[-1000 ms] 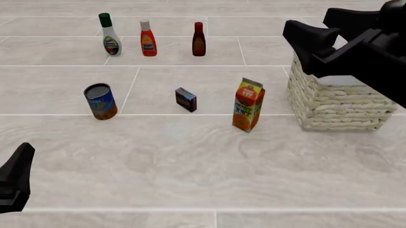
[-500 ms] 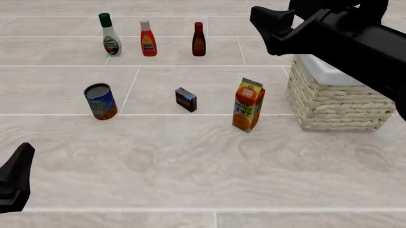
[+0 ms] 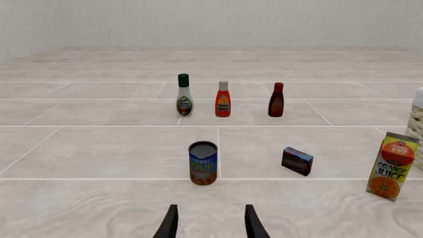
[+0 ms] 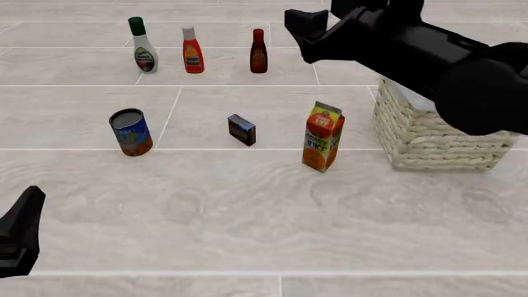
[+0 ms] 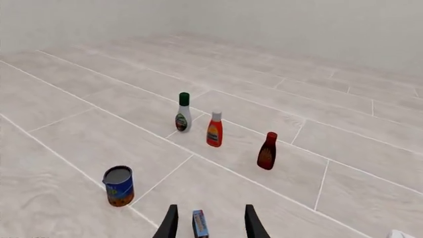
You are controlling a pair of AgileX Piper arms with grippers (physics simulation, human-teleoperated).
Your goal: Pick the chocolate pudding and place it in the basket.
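Holding the right gripper (image 4: 307,30) high over the table, at about 1 o'clock of the chocolate pudding (image 4: 242,130), with both jaws standing apart and gripping nothing. Framing the pudding, in the right wrist view, in the gap between the two dark fingers (image 5: 170,224), well below them and not touching either.

Leaving the pudding standing on one narrow edge on the pale tiled table (image 4: 247,216), near the middle of the front view, printed face turned toward 8 o'clock, narrow side toward 4 o'clock. Flanking it with the blue-and-orange can (image 4: 131,132) at 9 o'clock and the tall orange juice carton (image 4: 323,137) at 3 o'clock, each well apart from it.

Placing the basket (image 4: 437,139) farther out at 3 o'clock, just beyond the juice carton, its far rim partly hidden behind the black right arm (image 4: 446,62). Showing only a bit of the basket's white inside.

Lining up three bottles across the far side, between 11 and 12 o'clock of the pudding: the green-capped white bottle (image 4: 143,45), the red-orange bottle (image 4: 192,51) and the dark red bottle (image 4: 258,51), all upright.

Resting the left gripper (image 4: 21,229) low at 7 o'clock, near the table's close edge, jaws likewise parted and empty in the left wrist view, pointing toward the can.
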